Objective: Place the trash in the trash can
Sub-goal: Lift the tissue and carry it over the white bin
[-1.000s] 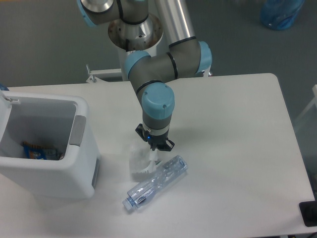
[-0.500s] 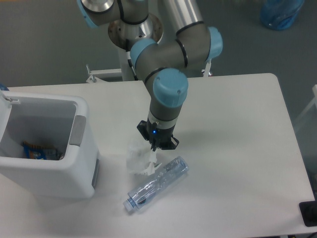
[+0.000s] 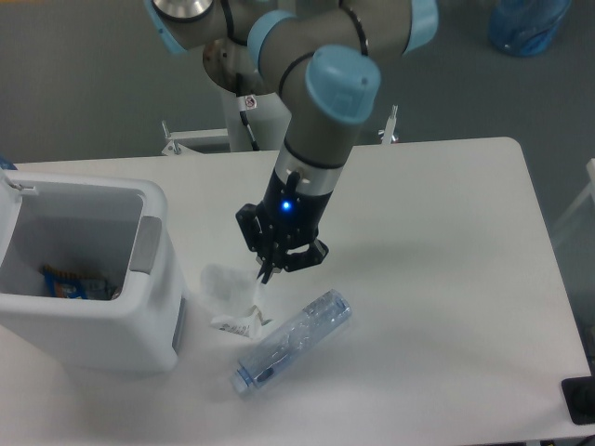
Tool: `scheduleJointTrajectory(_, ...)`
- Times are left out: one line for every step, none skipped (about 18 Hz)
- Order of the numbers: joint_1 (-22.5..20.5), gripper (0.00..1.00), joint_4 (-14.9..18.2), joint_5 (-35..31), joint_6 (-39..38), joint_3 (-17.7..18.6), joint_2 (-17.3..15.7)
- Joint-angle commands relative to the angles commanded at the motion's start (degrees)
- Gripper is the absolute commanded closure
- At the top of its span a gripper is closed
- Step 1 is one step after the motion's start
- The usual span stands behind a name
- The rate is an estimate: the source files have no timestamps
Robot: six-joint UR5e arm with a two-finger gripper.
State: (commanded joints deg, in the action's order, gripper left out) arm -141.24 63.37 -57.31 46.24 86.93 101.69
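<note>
Camera view from above: the crumpled white paper wad [image 3: 230, 297] hangs just below and to the left of my pincer [image 3: 268, 269], its upper corner pinched between my closed fingertips. It looks lifted off the surface [image 3: 437, 279], though I cannot tell for sure whether its lower edge touches. The wad sits between the trash can [image 3: 139, 321] on the left and the crushed plastic bottle [image 3: 293, 342] on the right, near both, touching neither as far as I can see. The bottle lies flat on the surface, slanted, pale cap toward the front edge, just below my pincer and apart from it. The trash can stands at the left end of the surface, open, with a grey panel facing me and a blue and orange wrapper [image 3: 74, 282] lying inside at the bottom.
</note>
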Motion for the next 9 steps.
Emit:
scheduleJointTrajectory(0.0, 1.00, 0.0, 1.3, -0.3, -0.4, 0.0)
scheduleJointTrajectory(0.0, 1.00, -0.2, 3.2, -0.6, -0.5, 0.0)
scheduleJointTrajectory(0.1, 1.00, -0.3, 4.7, -1.3, -0.7, 0.0)
scheduleJointTrajectory(0.0, 1.00, -0.4, 5.9, -1.8, -1.1, -0.1)
scheduleJointTrajectory(0.0, 1.00, -0.4, 6.8, -2.1, -1.6, -0.1)
scheduleJointTrajectory(0.0, 1.00, -0.4, 7.9, -2.4, -2.3, -0.2)
scheduleJointTrajectory(0.1, 1.00, -0.4, 9.3, -2.8, -3.1, -0.3)
scheduleJointTrajectory(0.2, 1.00, -0.4, 10.7, -3.4, -3.5, -0.7)
scheduleJointTrajectory(0.4, 1.00, -0.4, 11.9, -4.0, -3.5, -1.7)
